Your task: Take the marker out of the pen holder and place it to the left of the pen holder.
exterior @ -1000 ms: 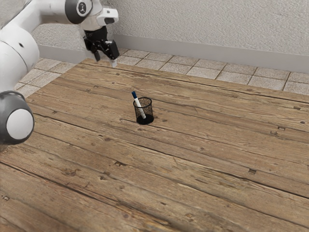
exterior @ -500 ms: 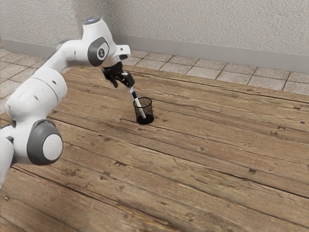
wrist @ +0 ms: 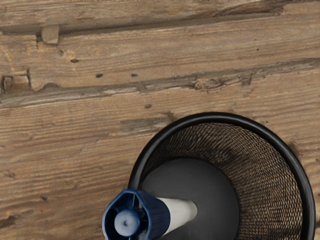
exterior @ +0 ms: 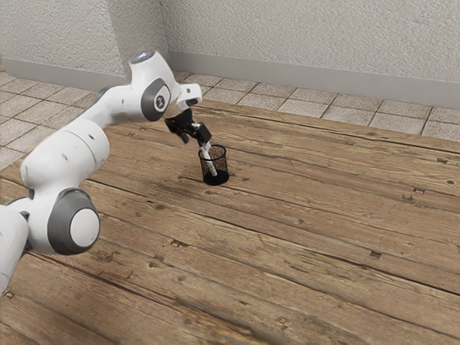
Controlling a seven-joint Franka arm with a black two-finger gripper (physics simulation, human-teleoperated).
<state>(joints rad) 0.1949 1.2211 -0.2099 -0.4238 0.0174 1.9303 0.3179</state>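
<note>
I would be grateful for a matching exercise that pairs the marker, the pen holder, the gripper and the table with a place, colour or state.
1. Marker
2. Pen holder
3. Gripper
4. Table

A. Brown, with wooden planks
B. Black mesh, standing upright
C. At the upper end of the slanting white shaft
D. Blue-capped, leaning inside a round container

Pairs: 1-D; 2-B; 3-C; 4-A

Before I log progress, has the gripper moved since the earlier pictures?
Yes. Judged by the unmoved pen holder, the gripper has come lower and nearer it, toward the exterior view's right.
</note>
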